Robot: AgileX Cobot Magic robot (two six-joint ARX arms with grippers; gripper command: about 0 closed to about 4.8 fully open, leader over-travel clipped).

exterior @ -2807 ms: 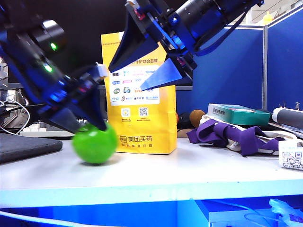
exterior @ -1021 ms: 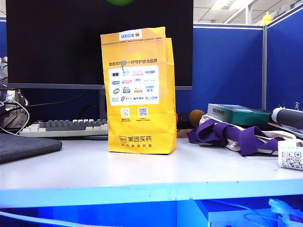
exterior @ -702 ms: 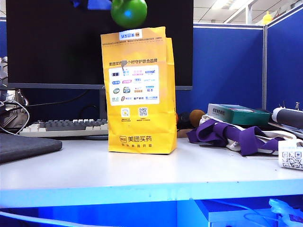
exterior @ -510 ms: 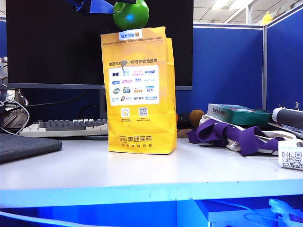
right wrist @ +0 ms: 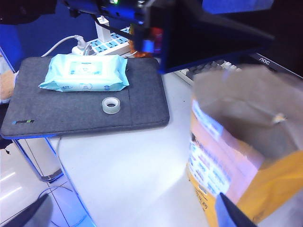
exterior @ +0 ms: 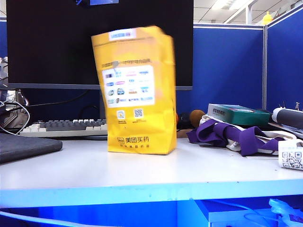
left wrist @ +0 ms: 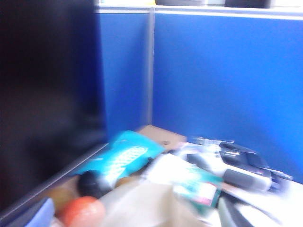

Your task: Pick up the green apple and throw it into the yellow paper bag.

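Note:
The yellow paper bag stands on the white table, blurred and leaning left; the right wrist view shows its open mouth. The green apple shows in no view. Only a blue tip of my left gripper shows, at the top edge just above the bag. In its own blurred view the left gripper points sideways toward the blue cubicle corner, open, with nothing between its fingers. My right gripper hovers open beside the bag, over bare table, one blue fingertip near the bag's wall.
A black monitor and keyboard sit behind the bag. A teal box and purple cloth lie to its right. A grey sleeve carries a wipes pack and tape roll.
Half a second ago the apple hung in the left gripper just above the bag's mouth. Now it is out of sight, and the bag has jolted and tilted left.

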